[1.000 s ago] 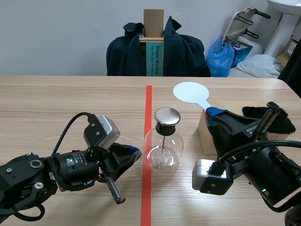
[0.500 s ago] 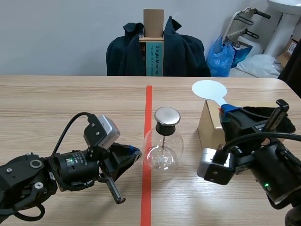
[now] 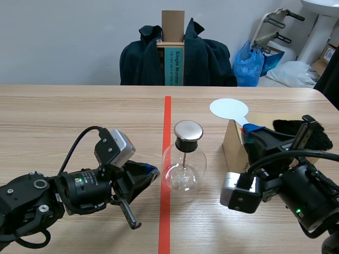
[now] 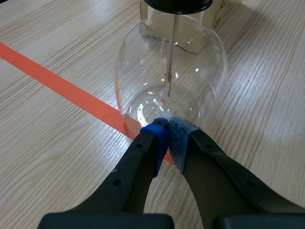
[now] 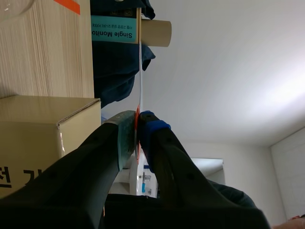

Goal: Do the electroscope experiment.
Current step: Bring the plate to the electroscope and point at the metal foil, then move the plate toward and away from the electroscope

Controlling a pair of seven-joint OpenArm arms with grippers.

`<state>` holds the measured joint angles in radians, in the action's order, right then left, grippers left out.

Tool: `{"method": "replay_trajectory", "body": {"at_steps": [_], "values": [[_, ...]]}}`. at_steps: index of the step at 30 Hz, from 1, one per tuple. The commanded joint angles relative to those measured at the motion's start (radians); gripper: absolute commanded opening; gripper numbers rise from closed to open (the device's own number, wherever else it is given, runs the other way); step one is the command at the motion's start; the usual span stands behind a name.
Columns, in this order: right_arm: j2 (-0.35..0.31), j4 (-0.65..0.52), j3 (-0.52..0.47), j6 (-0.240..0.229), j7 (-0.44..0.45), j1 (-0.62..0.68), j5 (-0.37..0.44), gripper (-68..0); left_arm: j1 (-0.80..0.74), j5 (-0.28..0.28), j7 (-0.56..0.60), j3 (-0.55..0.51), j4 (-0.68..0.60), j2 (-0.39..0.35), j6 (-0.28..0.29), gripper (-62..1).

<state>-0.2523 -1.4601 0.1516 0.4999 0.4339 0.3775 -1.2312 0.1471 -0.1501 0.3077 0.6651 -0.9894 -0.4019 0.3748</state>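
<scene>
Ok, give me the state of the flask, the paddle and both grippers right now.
Electroscope flask: upright, capped, on the table.
White paddle: held above the table, clamped by its handle.
Left gripper: shut, tips at the flask's base.
Right gripper: shut on the white paddle.

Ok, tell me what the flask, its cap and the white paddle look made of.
The flask looks like clear glass, maybe plastic: glossy, see-through, bright highlights. Its cap: silvery metal by its dull sheen and soft reflection. The paddle: thin, flat, matte white sheet, plastic or card; cannot tell which.
</scene>
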Motion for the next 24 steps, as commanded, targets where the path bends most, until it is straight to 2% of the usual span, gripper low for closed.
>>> {"method": "replay_trajectory", "body": {"at_steps": [1,11,24], "values": [[-0.008,-0.017,-0.007,0.021,0.016,-0.011,0.002,-66.9,0.011,-0.009,0.014,-0.003,-0.005,0.005,0.002,-59.0],[-0.008,-0.017,-0.007,0.069,0.161,-0.011,0.002,-66.9,0.011,-0.009,0.014,-0.003,-0.005,0.005,0.002,-59.0],[-0.008,-0.017,-0.007,0.068,0.321,-0.011,0.002,-66.9,0.011,-0.009,0.014,-0.003,-0.005,0.005,0.002,-59.0]]}}
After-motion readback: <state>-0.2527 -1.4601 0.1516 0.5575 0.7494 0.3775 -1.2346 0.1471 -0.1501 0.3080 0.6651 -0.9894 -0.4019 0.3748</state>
